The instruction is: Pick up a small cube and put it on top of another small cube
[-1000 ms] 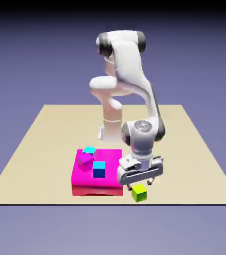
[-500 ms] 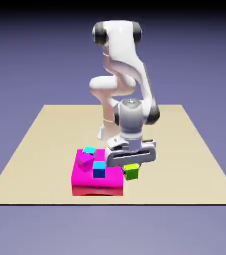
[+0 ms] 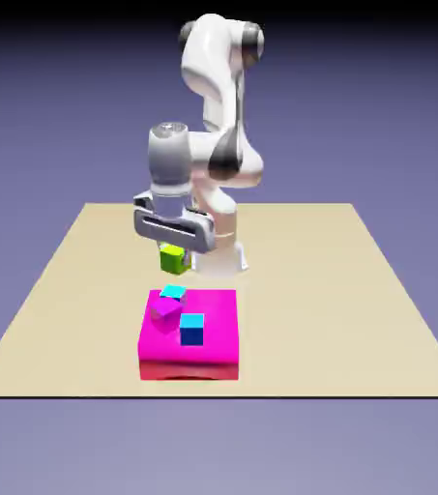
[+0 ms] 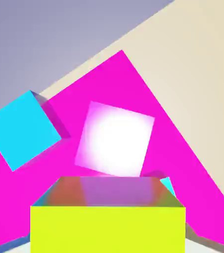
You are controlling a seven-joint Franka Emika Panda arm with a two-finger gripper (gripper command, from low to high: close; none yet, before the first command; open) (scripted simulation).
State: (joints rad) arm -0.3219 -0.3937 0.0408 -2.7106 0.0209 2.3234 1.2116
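My gripper [image 3: 173, 253] is shut on the small lime cube [image 3: 173, 259] and holds it in the air, above and just behind the far edge of the magenta block [image 3: 213, 340]. In the hand view the lime cube [image 4: 108, 225] fills the bottom middle and hides both fingertips. Below it lies the magenta block [image 4: 148, 106]. A magenta cube [image 3: 169, 302] sits tilted on the block's far left part, with a cyan cube just behind it. A cyan-topped blue cube [image 3: 192, 329] stands nearer the block's middle. A cyan face [image 4: 22, 129] and a glaring pale pink square face [image 4: 114, 139] show in the hand view.
The tan table [image 3: 358, 309] spreads around the magenta block. The arm's white base [image 3: 224, 253] stands just behind the gripper, towards the exterior view's right. Beyond the table's edge the hand view shows blue-violet backdrop [image 4: 59, 34].
The gripper closed on the lime cube beside the block's near right corner. It then lifted the cube and carried it up and to the exterior view's left, over the block's far side.
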